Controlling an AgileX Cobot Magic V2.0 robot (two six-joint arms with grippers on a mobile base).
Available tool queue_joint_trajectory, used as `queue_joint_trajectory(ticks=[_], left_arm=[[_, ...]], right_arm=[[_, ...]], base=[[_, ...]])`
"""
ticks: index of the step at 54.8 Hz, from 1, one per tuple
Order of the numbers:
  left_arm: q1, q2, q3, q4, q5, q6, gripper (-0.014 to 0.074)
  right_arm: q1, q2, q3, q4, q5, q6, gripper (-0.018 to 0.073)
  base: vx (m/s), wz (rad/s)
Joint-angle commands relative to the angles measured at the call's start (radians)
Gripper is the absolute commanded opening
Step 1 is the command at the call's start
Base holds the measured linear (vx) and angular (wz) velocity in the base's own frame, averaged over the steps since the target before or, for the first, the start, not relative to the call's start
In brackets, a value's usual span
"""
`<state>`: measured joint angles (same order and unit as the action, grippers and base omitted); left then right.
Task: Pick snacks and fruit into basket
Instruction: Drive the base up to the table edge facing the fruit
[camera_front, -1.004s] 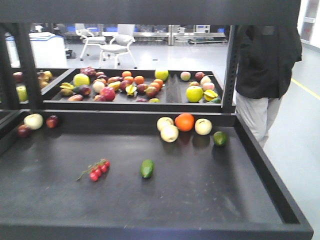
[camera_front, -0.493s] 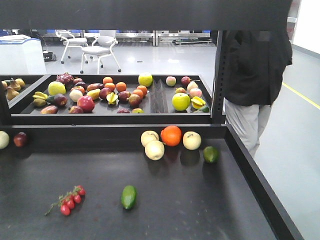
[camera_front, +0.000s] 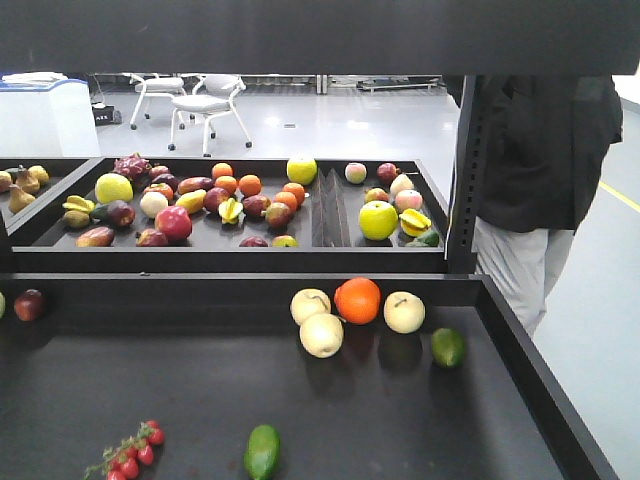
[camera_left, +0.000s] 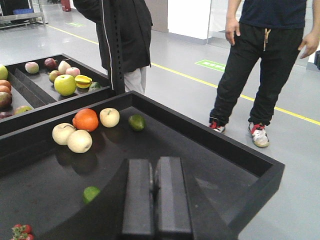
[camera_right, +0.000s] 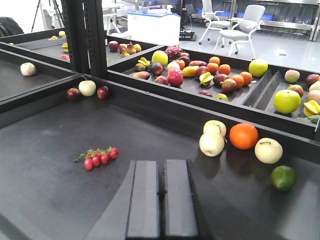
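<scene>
The black bench (camera_front: 120, 380) holds a round orange fruit (camera_front: 357, 300), three pale yellow round fruits (camera_front: 321, 335), a green oval fruit (camera_front: 447, 347) and red cherry tomatoes (camera_front: 145, 455).

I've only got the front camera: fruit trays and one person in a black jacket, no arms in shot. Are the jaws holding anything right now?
Observer: No. The left gripper has its jaws shut on nothing, by its wrist camera.
Operator: And the right one?
Observer: The right gripper is the same, jaws shut and empty.
Operator: Anyone else standing around?
Observer: Yes, the left wrist view shows a second person in dark trousers and sneakers.
</scene>
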<state>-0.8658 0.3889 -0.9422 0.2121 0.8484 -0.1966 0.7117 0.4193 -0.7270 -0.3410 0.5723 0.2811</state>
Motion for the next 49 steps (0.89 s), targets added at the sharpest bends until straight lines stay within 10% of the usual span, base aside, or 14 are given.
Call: queue_joint_trajectory(ticks=[1, 49], left_arm=[[0.0, 0.014, -0.027, 0.011, -0.078, 0.0, -0.0008], [0.0, 0.014, -0.027, 0.011, -0.078, 0.0, -0.0008]], right_arm=[[-0.004, 0.011, -0.029, -0.023, -0.081, -0.009, -0.0007], [-0.004, 0.011, -0.029, -0.023, -0.081, -0.009, -0.0007]], base=[[0.18, 0.01], [0.06, 0.0]])
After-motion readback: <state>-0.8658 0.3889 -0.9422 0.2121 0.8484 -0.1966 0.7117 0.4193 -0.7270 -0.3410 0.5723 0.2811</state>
